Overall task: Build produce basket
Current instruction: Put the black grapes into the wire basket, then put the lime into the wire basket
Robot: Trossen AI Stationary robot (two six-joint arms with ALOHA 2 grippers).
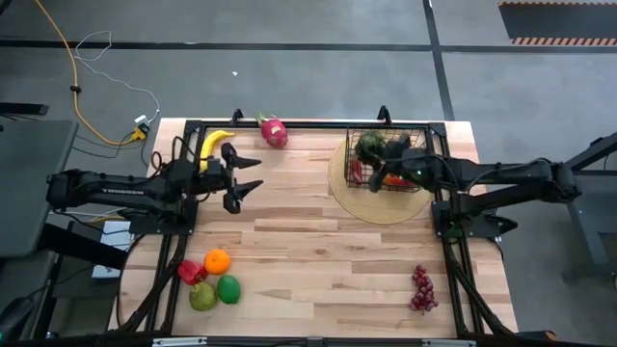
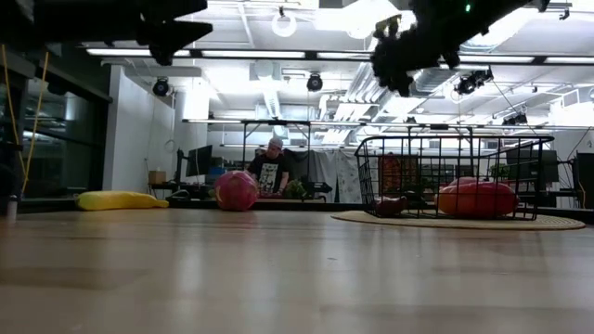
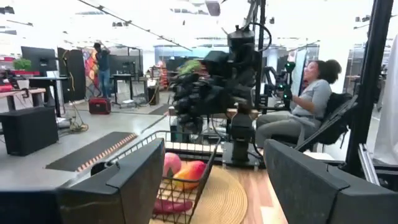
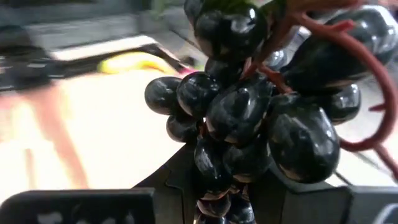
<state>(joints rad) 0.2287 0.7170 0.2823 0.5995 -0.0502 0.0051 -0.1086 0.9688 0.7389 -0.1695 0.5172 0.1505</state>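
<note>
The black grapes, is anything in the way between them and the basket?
Nothing visible is. The right gripper holds the black grapes in the air above the open-topped basket, which already has some fruit at the bottom.

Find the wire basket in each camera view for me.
High view: basket upper right.
Low view: basket right of centre.
Left wrist view: basket straight ahead.
Right wrist view: not in it.
Shared landmark: the tan mat under it.
</note>
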